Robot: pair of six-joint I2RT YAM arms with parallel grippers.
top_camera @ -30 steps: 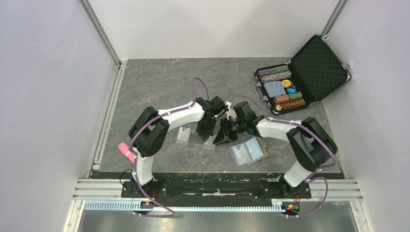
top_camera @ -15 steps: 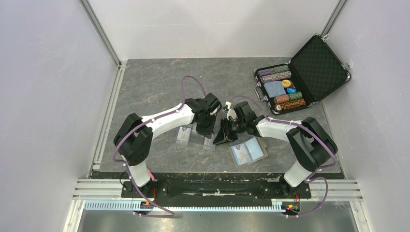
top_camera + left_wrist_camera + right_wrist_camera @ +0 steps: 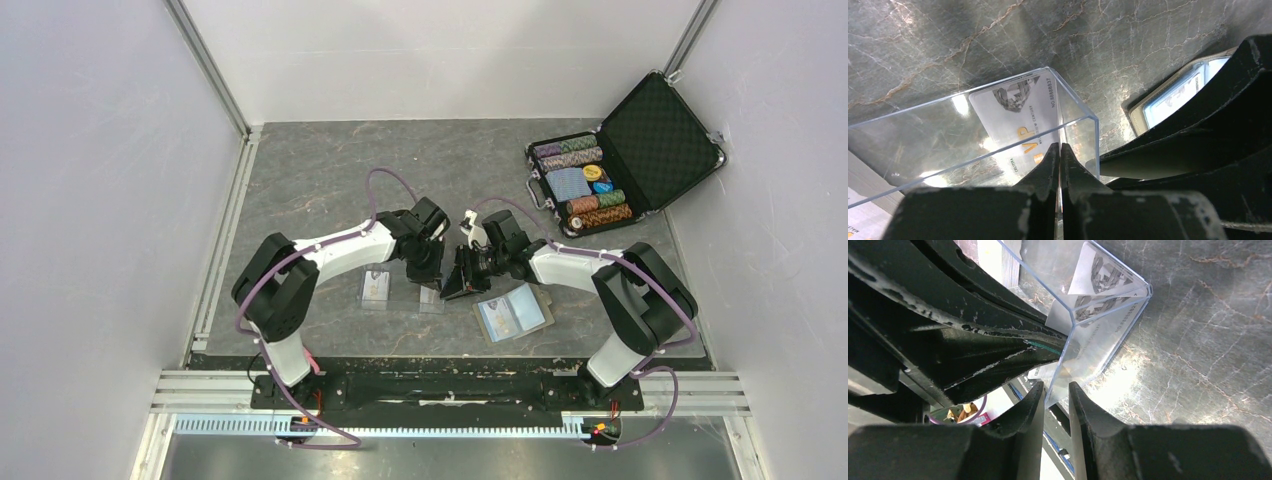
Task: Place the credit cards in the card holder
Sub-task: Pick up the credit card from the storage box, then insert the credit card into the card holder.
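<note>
Clear plastic: a small case (image 3: 1079, 131) stands toward the near edge of the table (image 3: 300, 180), about midway along it, with a whitish card (image 3: 1013, 117) with gold letters inside. The left claw (image 3: 1060, 156) is clamped tight on one thin wall of it. The right claw (image 3: 1057, 390) straddles a corner of the same case, fingers narrowly apart – pressing or not, I cannot tell. The wallet (image 3: 513, 313) lies open just right of the case by the same edge, and a second card (image 3: 377, 284) lies to the left in the same case.
</note>
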